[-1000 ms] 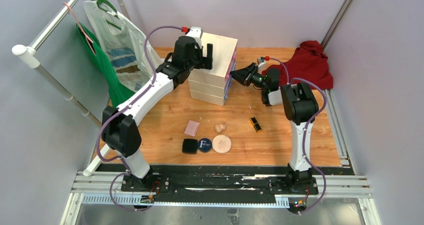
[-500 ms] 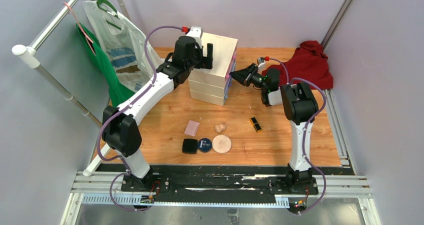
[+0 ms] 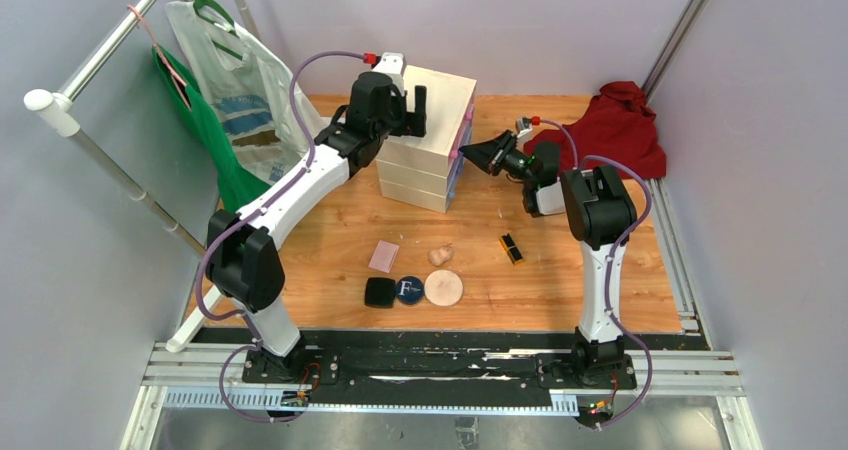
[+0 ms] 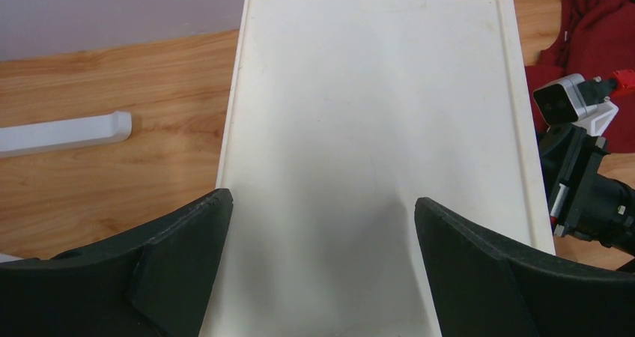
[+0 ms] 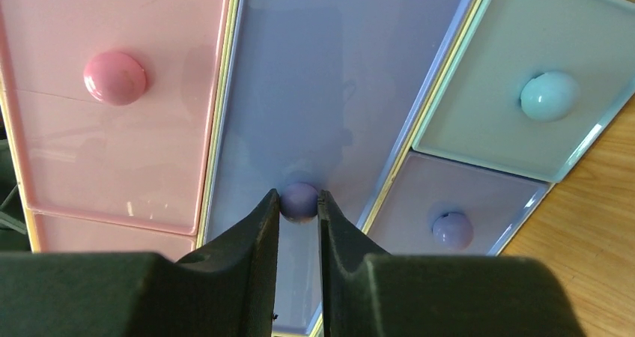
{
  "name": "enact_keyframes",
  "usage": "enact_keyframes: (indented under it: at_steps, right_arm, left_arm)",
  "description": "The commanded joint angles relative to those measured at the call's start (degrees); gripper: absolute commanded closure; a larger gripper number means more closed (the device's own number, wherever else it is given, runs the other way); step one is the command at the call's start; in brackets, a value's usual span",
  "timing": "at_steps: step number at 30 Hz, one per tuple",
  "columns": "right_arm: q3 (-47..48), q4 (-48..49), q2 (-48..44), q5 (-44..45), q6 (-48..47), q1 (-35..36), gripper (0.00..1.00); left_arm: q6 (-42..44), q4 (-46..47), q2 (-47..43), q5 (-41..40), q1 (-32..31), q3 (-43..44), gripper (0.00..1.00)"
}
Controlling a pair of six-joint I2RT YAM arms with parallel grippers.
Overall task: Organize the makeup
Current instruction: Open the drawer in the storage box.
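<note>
The makeup lies on the wooden table in front of the chest: a pink square (image 3: 383, 256), a beige sponge (image 3: 440, 255), a black square compact (image 3: 379, 292), a round navy compact (image 3: 408, 290), a beige round puff (image 3: 443, 287) and a black-gold lipstick (image 3: 512, 249). My right gripper (image 3: 472, 151) (image 5: 299, 196) is at the front of the cream chest (image 3: 432, 138), shut on the round knob (image 5: 299, 205) of the tall purple drawer (image 5: 329, 90). My left gripper (image 3: 412, 110) (image 4: 322, 202) hovers open over the chest's flat top (image 4: 374, 127), holding nothing.
A pink drawer (image 5: 112, 90), a pale blue drawer (image 5: 539, 90) and a small purple drawer (image 5: 457, 217) flank the gripped one. A red cloth (image 3: 618, 130) lies at the back right. Clothes hang from a rail at the left.
My right jaws have closed in onto the purple knob, and the gripper has edged slightly to the right. The left arm has stayed put.
</note>
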Motion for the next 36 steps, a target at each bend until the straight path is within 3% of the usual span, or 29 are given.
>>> enact_keyframes:
  at_steps: [1,11,36]
  right_arm:
    - [-3.38,6.0,-1.81,-1.72,1.59,-1.84,0.99]
    - [-8.65,10.63,-5.79,-2.94,4.01,-5.63,0.99]
    - [-19.73,9.48,-11.19,-4.07,0.69,-11.2,0.99]
  left_arm:
    - [-1.14,-6.41,3.21,-1.38,-0.01,-1.72,0.02]
    - [-2.48,-6.64,4.26,-1.78,0.47,-1.92,0.02]
    - [-3.07,-6.68,4.59,-0.91,1.53,-2.0,0.02]
